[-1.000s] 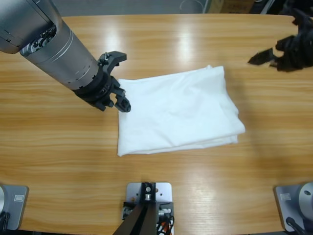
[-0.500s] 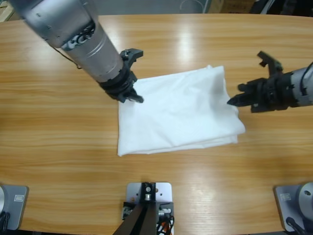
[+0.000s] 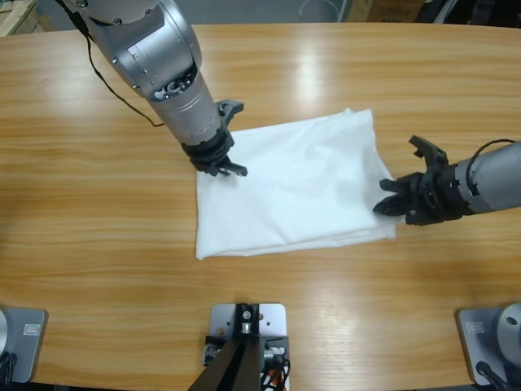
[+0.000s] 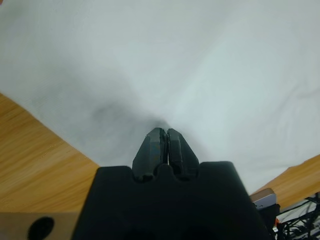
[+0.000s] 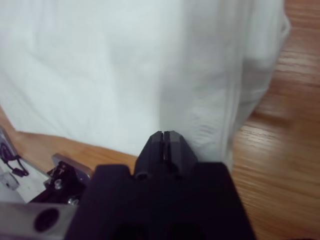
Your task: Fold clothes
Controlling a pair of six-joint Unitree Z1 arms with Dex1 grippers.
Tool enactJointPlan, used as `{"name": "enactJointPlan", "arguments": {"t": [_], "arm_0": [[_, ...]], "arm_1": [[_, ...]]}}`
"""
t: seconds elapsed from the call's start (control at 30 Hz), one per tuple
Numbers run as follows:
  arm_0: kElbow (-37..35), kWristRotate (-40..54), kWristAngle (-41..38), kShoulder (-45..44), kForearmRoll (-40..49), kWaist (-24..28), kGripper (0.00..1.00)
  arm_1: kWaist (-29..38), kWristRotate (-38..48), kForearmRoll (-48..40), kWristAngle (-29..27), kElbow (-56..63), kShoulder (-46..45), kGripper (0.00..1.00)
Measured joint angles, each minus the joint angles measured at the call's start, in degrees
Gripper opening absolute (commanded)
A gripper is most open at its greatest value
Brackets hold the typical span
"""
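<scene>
From above, the white T-shirt (image 3: 297, 183) is seen lying folded into a rough rectangle at the middle of the wooden surface (image 3: 98, 244). The left claw (image 3: 221, 163) is found at the shirt's far-left corner, where a second earlier it hung just off the cloth's left edge; the right claw (image 3: 392, 204) has been brought in from the far right of the surface and is now set at the stacked layers of the shirt's right edge. Both arms have thus been moved onto opposite ends of the garment, which suggests that a further fold or a smoothing pass is being prepared. In the left wrist view, the left claw (image 4: 163, 134) is shown with its jaws pressed together, tips touching the fabric (image 4: 200, 65), with no cloth visibly pinched between them. In the right wrist view, the right claw (image 5: 163, 137) is likewise seen closed, tips against the layered edge (image 5: 225, 110), and nothing is clearly gripped.
</scene>
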Motion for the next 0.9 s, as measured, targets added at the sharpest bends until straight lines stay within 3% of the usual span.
{"name": "enactJointPlan", "arguments": {"t": [0.23, 0.53, 0.73, 0.9], "arm_0": [[0.0, -0.1, 0.0, 0.2, 0.0, 0.0, 0.0], [0.9, -0.5, 0.0, 1.1, -1.9, 1.2, 0.0], [2.8, -0.5, 0.1, 1.1, -4.1, 6.0, 0.0], [4.3, 1.8, 0.7, -2.3, -4.8, 15.3, 0.0]], "arm_1": [[1.9, 8.3, 4.3, -8.0, -0.4, 2.7, 0.0], [3.5, 13.2, 9.4, -14.0, -1.4, 1.8, 0.0], [4.8, 13.8, 9.6, -14.4, -1.4, 1.8, 0.0], [4.8, 13.8, 9.6, -14.4, -1.4, 1.8, 0.0]]}}
